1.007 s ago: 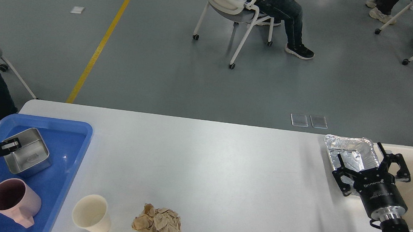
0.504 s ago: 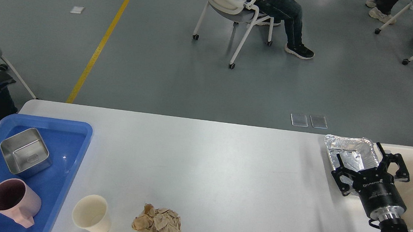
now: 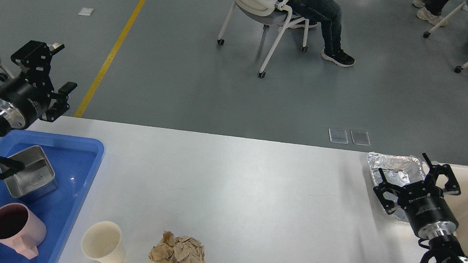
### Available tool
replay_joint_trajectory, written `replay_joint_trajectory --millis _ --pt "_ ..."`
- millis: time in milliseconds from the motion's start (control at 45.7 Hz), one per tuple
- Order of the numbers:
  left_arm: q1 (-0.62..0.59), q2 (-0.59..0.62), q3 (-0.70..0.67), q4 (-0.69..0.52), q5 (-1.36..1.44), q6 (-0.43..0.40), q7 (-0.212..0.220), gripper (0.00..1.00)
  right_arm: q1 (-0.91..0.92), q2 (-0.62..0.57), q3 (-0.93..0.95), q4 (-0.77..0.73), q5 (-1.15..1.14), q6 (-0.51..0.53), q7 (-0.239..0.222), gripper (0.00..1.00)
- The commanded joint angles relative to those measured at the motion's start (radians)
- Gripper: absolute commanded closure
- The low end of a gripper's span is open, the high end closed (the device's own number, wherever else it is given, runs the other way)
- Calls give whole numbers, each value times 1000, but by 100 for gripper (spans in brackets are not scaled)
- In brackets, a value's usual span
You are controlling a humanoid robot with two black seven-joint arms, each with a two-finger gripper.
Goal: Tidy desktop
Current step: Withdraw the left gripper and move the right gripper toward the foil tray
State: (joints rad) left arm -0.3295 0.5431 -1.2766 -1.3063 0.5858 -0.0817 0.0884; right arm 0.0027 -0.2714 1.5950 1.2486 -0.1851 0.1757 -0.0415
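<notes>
the desk [image 3: 254, 185] is partly tidy: a steel box [image 3: 29, 170] and pink mug [image 3: 14, 228] sit in the blue tray [image 3: 76, 185] below the spread left end effector [image 3: 53, 72]. a cream cup [image 3: 103, 242] and crumpled paper [image 3: 178, 256] remain. the right end effector [image 3: 416, 180] hangs spread over a foil tray [image 3: 393, 168].

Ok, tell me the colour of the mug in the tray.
Pink outside, darker inside: the mug stands in the blue tray, clearest in the head view.

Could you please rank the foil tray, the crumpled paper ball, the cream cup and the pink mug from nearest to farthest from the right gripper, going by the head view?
From the right gripper:
1. Foil tray, right beside its fingers at the desktop's far right.
2. Crumpled paper ball, near edge, centre.
3. Cream cup, left of the ball.
4. Pink mug, in the blue tray, far left.
</notes>
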Motion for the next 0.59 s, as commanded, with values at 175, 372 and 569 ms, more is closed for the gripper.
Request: replay_joint_trajectory --millis 175,372,569 --pt "190 -262 -197 -122 3 7 -7 3 109 -190 -222 3 -4 -2 2 0" --pt "233 -345 -236 -119 2 10 -70 3 209 -394 -424 26 -83 31 -3 0" --pt "245 -364 -242 -102 -1 33 -68 3 325 -646 -684 52 -362 45 -1 0"
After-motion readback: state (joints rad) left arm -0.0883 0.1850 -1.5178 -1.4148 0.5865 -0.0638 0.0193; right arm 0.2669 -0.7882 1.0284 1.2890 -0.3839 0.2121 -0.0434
